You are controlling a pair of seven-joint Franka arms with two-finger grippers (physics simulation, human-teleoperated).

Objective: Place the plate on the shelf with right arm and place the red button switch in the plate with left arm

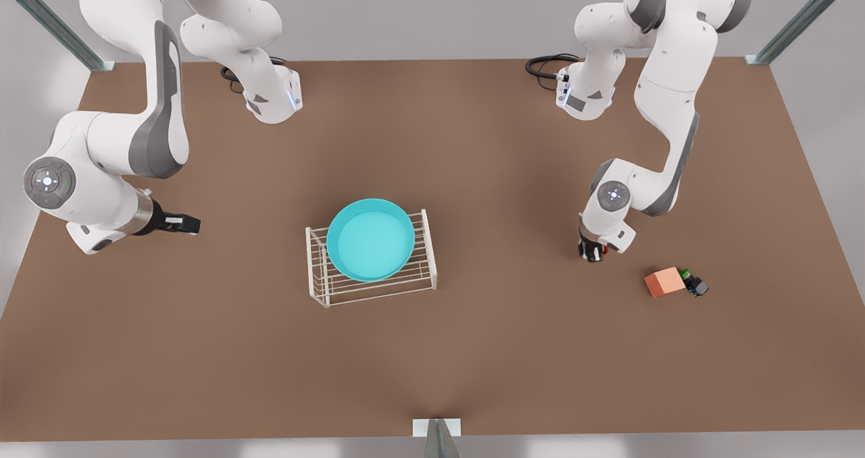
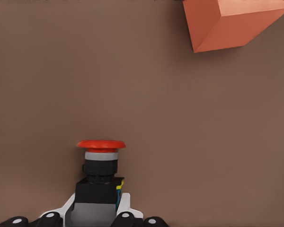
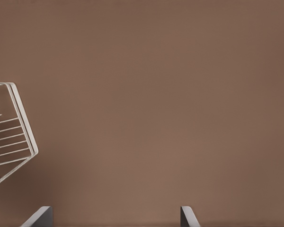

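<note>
1. I see the round turquoise plate [image 1: 370,240] resting on top of the small white wire shelf [image 1: 372,281] at mid-table.
2. My left gripper [image 1: 592,252], at the front view's right, is clamped on the tiny dark red button switch [image 2: 99,182], near the orange block [image 1: 662,282] and the green-capped switch [image 1: 693,283].
3. My right gripper [image 1: 191,223] waits at the front view's left, fingers [image 3: 187,216] spread apart, holding nothing.

One round turquoise plate [image 1: 371,240], one white wire shelf [image 1: 378,288], one orange block [image 1: 662,282], two tiny button switches: red-capped [image 2: 100,177], green-capped [image 1: 693,283].
</note>
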